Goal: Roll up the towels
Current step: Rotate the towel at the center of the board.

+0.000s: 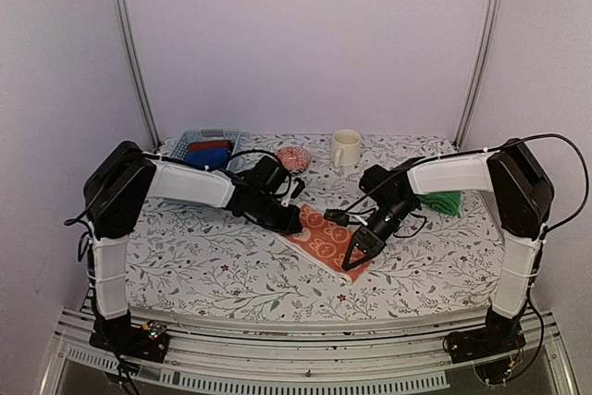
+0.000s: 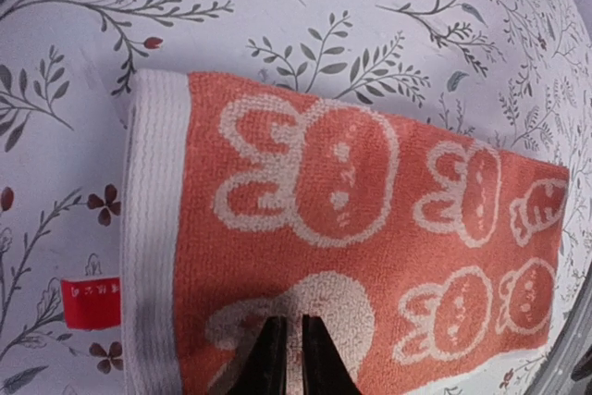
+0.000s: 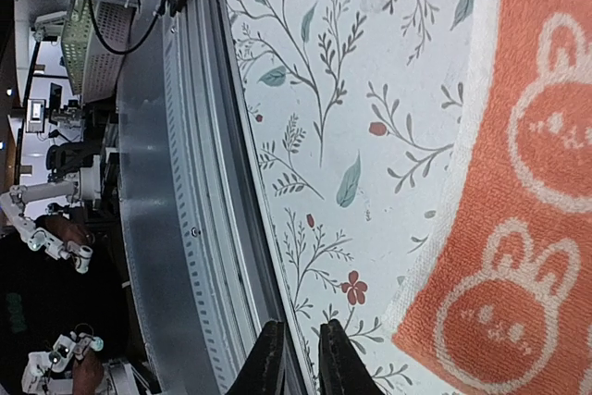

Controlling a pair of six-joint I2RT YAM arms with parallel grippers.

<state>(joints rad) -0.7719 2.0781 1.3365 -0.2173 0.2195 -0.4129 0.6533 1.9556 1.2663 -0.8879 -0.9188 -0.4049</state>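
I am looking at the table (image 1: 203, 256), where the orange towel (image 1: 328, 240) is lying flat and unrolled near the middle, between the two arms. The green towel (image 1: 446, 203) is sitting bunched at the right side, well apart from it. My left claw (image 2: 289, 358) is hanging over the orange towel's far-left end, fingers almost together. My right claw (image 3: 301, 358) is hovering just off its near corner, narrow and gripping nothing.

The green towel (image 1: 446, 202) hides partly behind the right arm (image 1: 451, 175); the orange towel (image 3: 527, 182) runs off the right wrist frame at 3 o'clock.
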